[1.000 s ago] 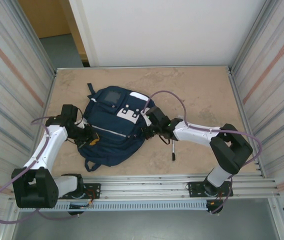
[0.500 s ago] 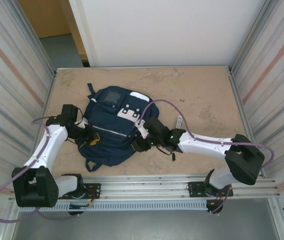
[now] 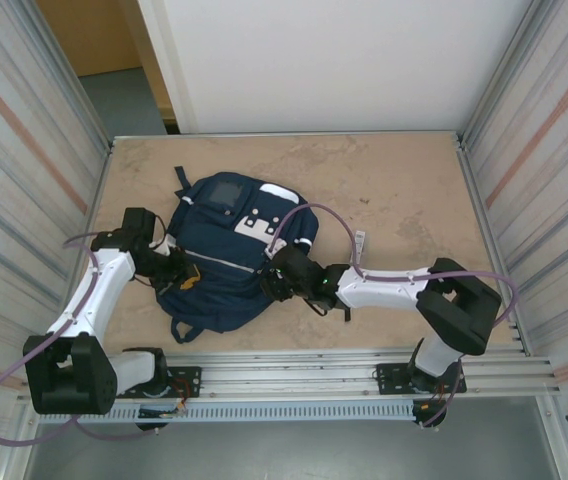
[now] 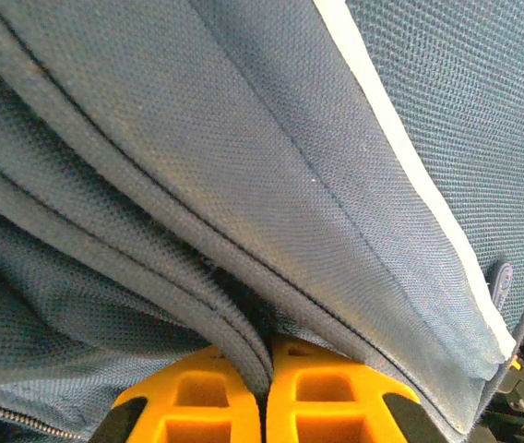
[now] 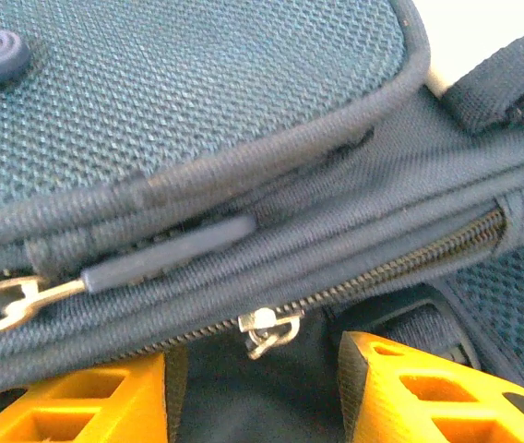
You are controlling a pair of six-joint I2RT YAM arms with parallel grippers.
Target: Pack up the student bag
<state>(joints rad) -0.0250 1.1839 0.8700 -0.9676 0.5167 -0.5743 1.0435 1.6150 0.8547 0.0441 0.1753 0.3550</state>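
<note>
On the tan counter (image 3: 404, 190) we count two tools at the lower edge of one student bag (image 3: 226, 250), which lies left of centre. The left tool (image 4: 264, 392) is pressed together, pinching a fold of the bag's seam. The right tool (image 5: 253, 397) stands spread, with one metal zip pull (image 5: 264, 330) just ahead of its gap. We judge unzipping is in hand; the next move calls for closing on that pull and dragging it along the track. Farther up lies one small pale stick (image 3: 360, 241).

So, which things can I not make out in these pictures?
- Student bag contents: every view, its fabric covers them.
- Small white object: top view, too small to identify.
- Right gripper fingers: right wrist view, cut off by the bottom edge.
</note>
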